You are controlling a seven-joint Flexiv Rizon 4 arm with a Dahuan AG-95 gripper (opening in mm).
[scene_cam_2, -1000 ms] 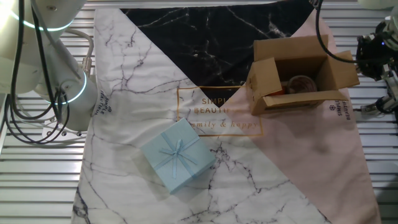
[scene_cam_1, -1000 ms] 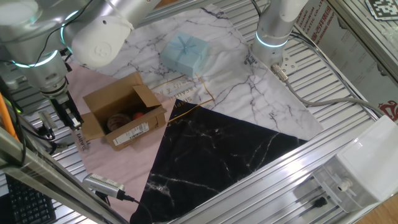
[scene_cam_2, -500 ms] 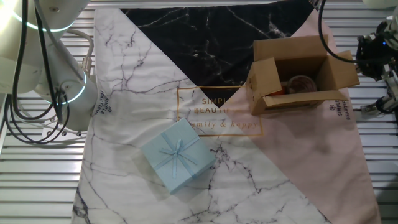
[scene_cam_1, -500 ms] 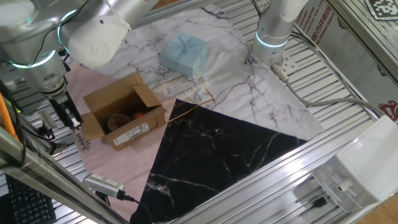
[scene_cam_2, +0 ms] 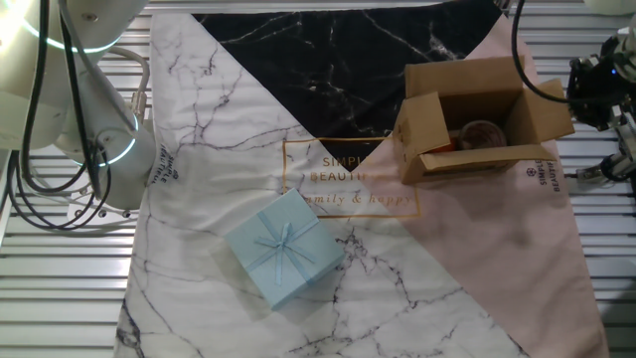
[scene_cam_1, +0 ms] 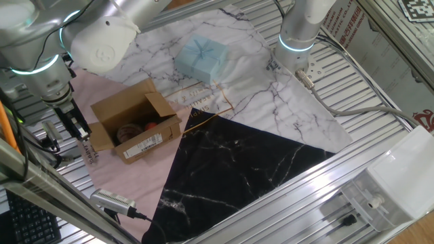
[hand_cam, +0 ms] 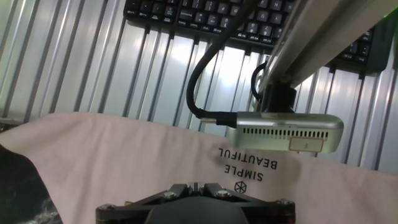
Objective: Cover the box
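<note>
Even, bright overhead light in both fixed views; shadows soft and short. Ribbed metal table [scene_cam_1: 380, 88] shows pale sheen on its slats. Glowing cyan rings on the arm joints [scene_cam_1: 297, 43]. Fixed views fairly sharp, slightly soft toward the edges. Hand view: strong glare streaks on the slats far from the camera [hand_cam: 155, 68]; near dark housing at the bottom edge [hand_cam: 196, 208] blurred; keyboard [hand_cam: 205, 15] soft.
</note>
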